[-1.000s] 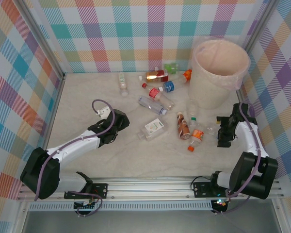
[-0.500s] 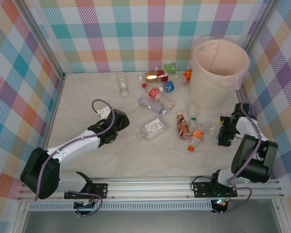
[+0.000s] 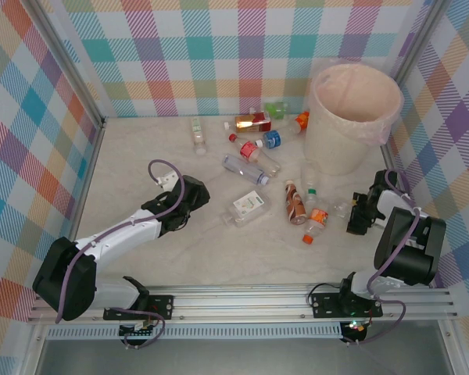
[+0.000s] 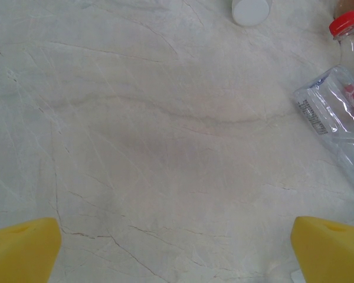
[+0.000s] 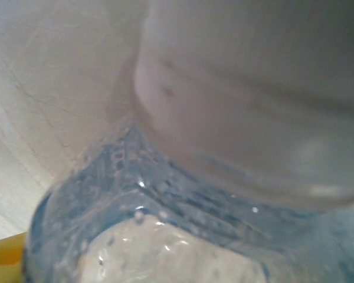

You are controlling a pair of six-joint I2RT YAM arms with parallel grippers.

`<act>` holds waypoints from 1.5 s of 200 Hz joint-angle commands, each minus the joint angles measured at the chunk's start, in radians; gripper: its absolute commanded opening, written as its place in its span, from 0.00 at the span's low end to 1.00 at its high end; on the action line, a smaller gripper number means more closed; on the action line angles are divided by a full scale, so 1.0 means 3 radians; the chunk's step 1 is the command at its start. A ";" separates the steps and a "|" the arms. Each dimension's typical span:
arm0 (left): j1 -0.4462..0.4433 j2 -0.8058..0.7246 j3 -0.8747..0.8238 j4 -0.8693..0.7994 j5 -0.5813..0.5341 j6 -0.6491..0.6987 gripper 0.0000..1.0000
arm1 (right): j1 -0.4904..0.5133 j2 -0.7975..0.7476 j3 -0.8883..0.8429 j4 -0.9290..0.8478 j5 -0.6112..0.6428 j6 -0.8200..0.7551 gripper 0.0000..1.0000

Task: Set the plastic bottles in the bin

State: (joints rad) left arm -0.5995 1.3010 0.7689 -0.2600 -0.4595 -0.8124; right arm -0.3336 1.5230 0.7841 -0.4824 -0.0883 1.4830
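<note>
Several plastic bottles lie across the marble floor. They include a flattened clear one [image 3: 245,208], a brown one with a whitish cap [image 3: 295,201] and an orange-capped one [image 3: 314,223]. The cream-pink bin [image 3: 336,148] stands at the back right, lined with thin plastic. My right gripper [image 3: 356,216] is low at a small clear bottle [image 3: 340,207]. In the right wrist view that bottle [image 5: 165,200] and its whitish top [image 5: 253,88] sit right against the camera, with one yellow fingertip [image 5: 3,259] beside them. My left gripper [image 3: 184,205] hovers open over bare floor, yellow fingertips [image 4: 23,250] wide apart.
More bottles cluster near the back wall: an orange-liquid one [image 3: 254,122], a green one [image 3: 277,109] and a clear one [image 3: 197,133]. A crumpled clear bottle [image 4: 336,112] lies ahead and to the right of the left gripper. Plaid walls close in three sides.
The right gripper has drawn in onto the small clear bottle, its arm folding back, and its jaws have narrowed. The left arm has not moved.
</note>
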 commanded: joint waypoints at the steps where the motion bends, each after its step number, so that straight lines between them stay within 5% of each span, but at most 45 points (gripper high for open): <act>1: 0.0036 0.0020 0.0091 -0.0031 0.0033 -0.0016 1.00 | -0.0018 -0.0021 -0.0115 0.0078 -0.0003 0.0028 0.76; 84: 0.0040 0.0078 0.0104 -0.0014 0.0049 -0.0006 1.00 | -0.0015 -0.0884 -0.0644 0.0325 0.0405 -0.0274 0.47; 170: 0.0048 0.0234 0.0176 0.0201 0.0342 0.0095 1.00 | 0.0095 -0.2587 -0.0754 0.0642 0.0635 -0.1749 0.35; 233: 0.0045 0.0223 0.0177 0.0233 0.0380 0.0090 1.00 | 0.0518 -0.2303 -0.0017 0.1079 -0.0128 -0.2673 0.37; 300: 0.0045 0.0006 0.0026 0.0283 0.0313 0.0057 1.00 | 0.0737 -0.1599 0.0968 0.1272 -0.0568 -0.3081 0.39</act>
State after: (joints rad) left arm -0.5968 1.3560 0.7998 -0.2024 -0.3496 -0.7956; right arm -0.1184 0.9878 0.9825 -0.1520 -0.1986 0.6403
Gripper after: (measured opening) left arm 0.998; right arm 0.566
